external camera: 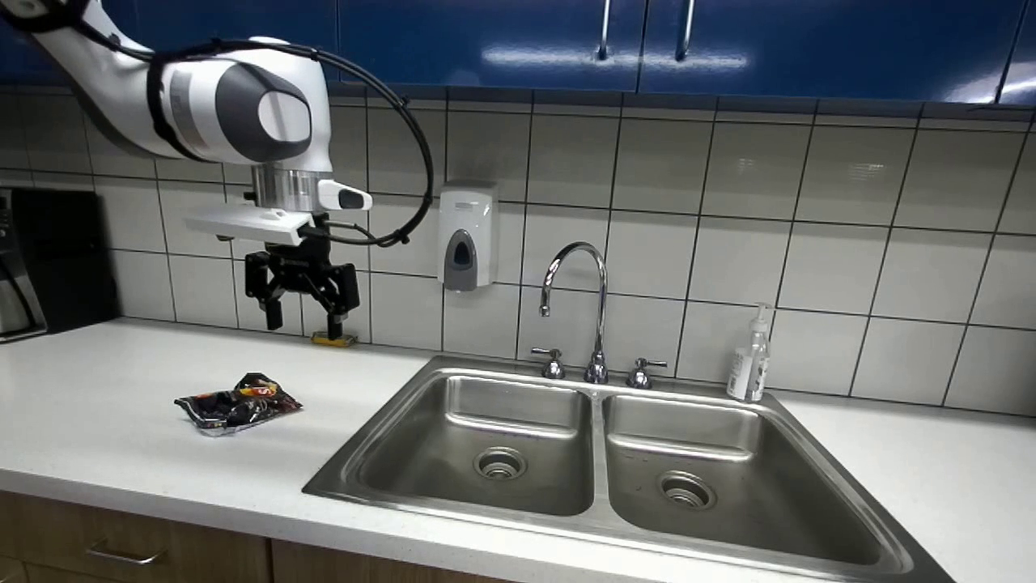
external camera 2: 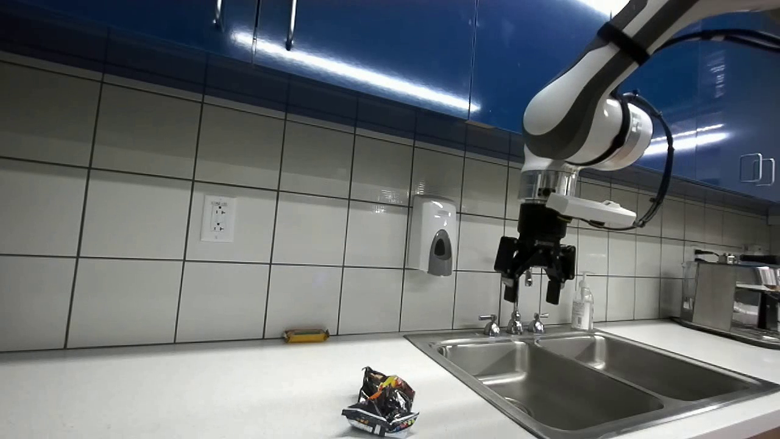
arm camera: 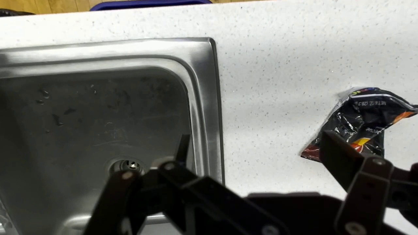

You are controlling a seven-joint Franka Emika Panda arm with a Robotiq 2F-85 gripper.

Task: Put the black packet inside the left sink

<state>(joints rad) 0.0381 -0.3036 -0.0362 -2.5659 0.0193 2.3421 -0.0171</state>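
Observation:
The black packet [external camera: 239,403] is crumpled, with orange, yellow and whitish markings. It lies on the white counter beside the left sink [external camera: 421,461], and it also shows in an exterior view [external camera 2: 382,405]. In the wrist view the packet [arm camera: 367,109] is at the right, partly hidden by a finger. The left sink [arm camera: 140,104] fills the left there, with its drain partly hidden. It is also the nearer basin in an exterior view [external camera 2: 567,390]. My gripper [external camera: 305,325] is open and empty, raised above the counter and apart from the packet. Its fingers [arm camera: 256,137] are wide apart.
The right basin [external camera: 753,510] adjoins the left one. A tall faucet [external camera: 600,316] with two handles stands behind them. A clear pump bottle [external camera: 749,364] stands at the back rim. A wall soap dispenser [external camera: 468,235] hangs above. A small yellow packet [external camera 2: 306,336] lies by the wall.

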